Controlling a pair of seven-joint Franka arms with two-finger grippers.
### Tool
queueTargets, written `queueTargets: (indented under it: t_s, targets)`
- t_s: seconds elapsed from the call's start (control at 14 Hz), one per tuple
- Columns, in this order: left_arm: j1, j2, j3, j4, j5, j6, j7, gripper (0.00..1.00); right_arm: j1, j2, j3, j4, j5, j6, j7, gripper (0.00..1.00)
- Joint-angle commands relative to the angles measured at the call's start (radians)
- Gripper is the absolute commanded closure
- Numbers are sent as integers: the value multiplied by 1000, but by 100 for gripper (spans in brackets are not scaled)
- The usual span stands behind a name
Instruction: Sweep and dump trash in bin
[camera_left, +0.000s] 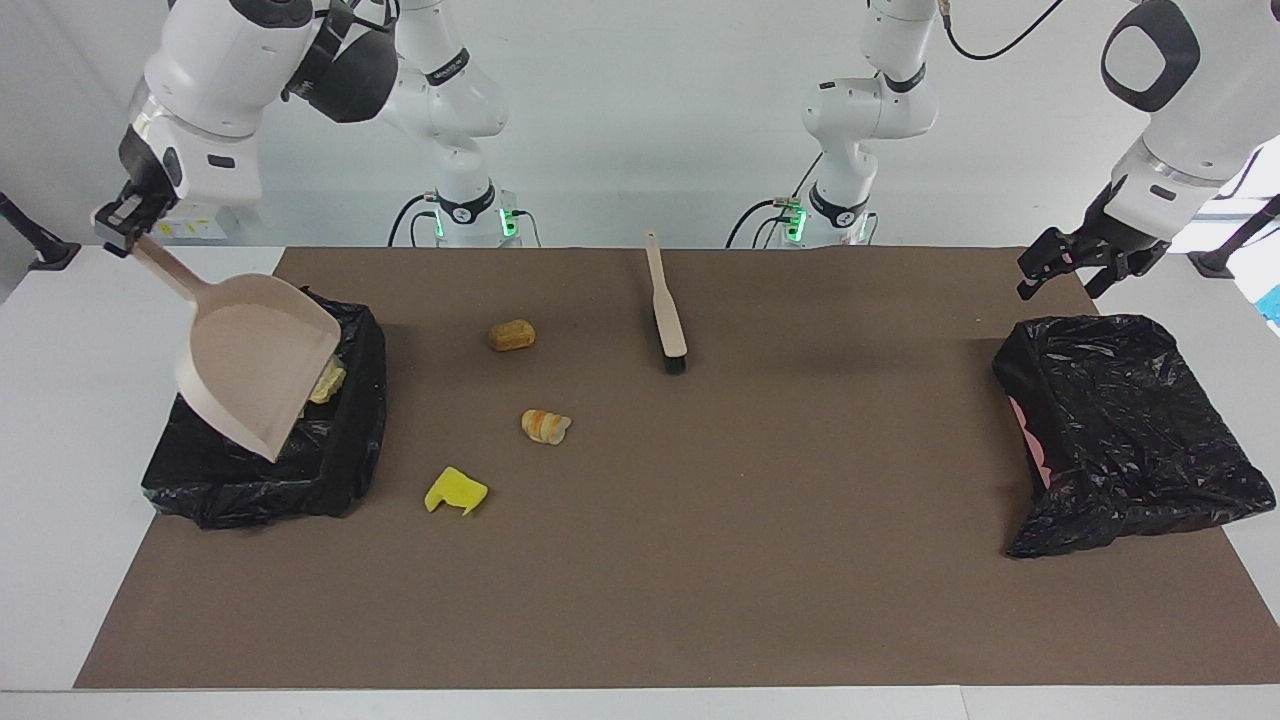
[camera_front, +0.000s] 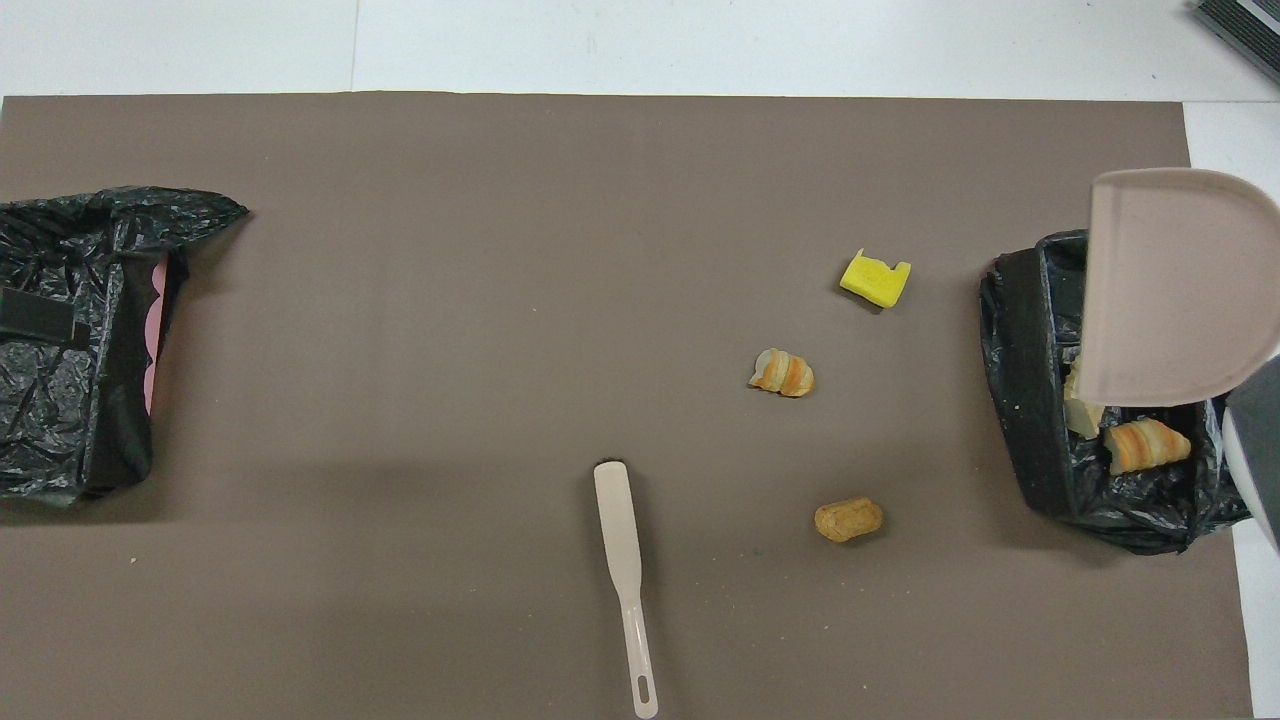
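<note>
Trash lies in two groups: you see some pieces (camera_front: 1145, 445) in the bin (camera_left: 345, 450) under the dustpan (camera_left: 255, 375), which your right tool (camera_left: 118, 222) clenches by its handle. Three pieces, roll (camera_left: 512, 335), croissant (camera_left: 546, 426) and wedge (camera_left: 455, 491), rest on the surface beside the bin. Your left tool (camera_left: 1060, 265), released, hangs over the second bin's (camera_left: 1130, 430) edge. The brush (camera_left: 666, 305) lies apart.
</note>
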Motion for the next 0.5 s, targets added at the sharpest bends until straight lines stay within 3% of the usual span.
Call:
queueTargets:
  t_s: [0.0, 0.14, 0.43]
  targets:
    - [-22, -3, 3, 8, 31, -17, -19, 0, 50, 7, 3, 23, 140, -15, 259, 100]
    - [-25, -3, 2, 11, 30, -27, -52, 0, 112, 19, 9, 54, 210, -12, 442, 100]
    - [-30, -4, 0, 8, 25, -32, -59, 0, 165, 143, 12, 160, 407, 34, 836, 100]
